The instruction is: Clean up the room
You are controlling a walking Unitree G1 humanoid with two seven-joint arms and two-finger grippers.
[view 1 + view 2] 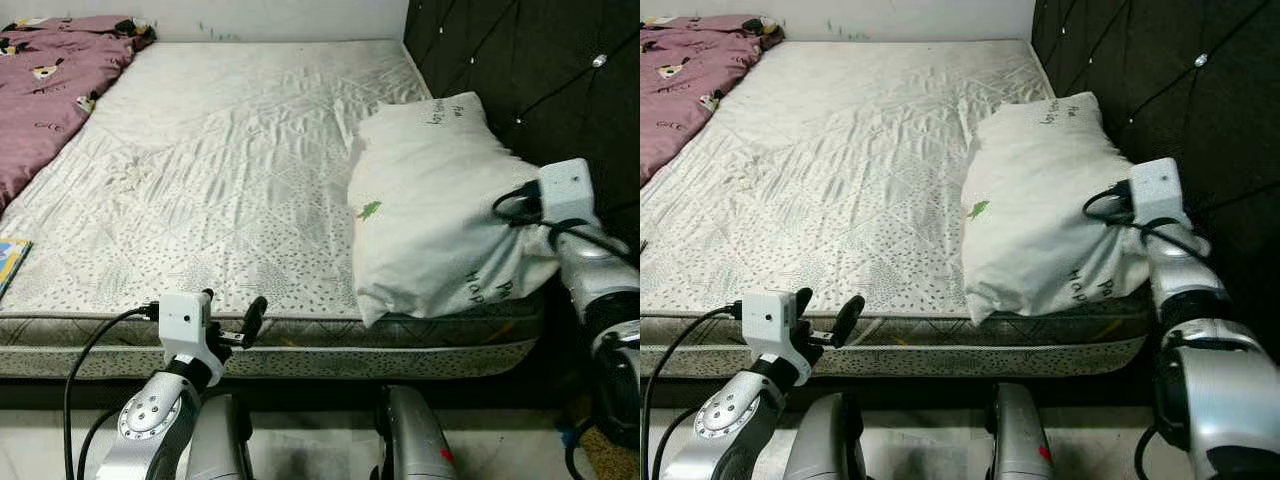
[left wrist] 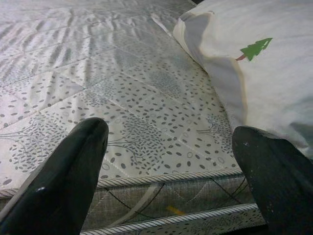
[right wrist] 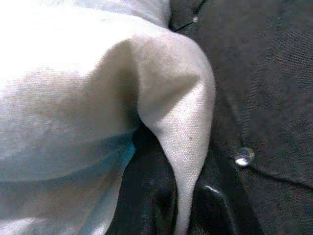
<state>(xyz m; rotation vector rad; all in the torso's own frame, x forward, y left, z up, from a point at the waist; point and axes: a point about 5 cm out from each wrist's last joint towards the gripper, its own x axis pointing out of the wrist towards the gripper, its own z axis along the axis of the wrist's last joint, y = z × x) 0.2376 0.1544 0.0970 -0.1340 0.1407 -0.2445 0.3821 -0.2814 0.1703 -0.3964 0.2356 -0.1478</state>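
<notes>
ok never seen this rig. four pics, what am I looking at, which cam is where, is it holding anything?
It is a humanoid robot standing at the side of a bed, tidying a room. The two wide pictures come from a stereo camera on its head, looking down; the two close-ups come from cameras on its wrists.

On the bare mattress lie a white pillow against the dark padded headboard, a pink blanket at the far left corner, and a book's corner at the left edge.

The left gripper hovers at the mattress's near edge, fingers open, holding nothing. The right gripper is at the pillow's corner beside the headboard; its wrist view shows a fold of pillowcase between the fingers, so it seems to be pinching the pillow.
</notes>
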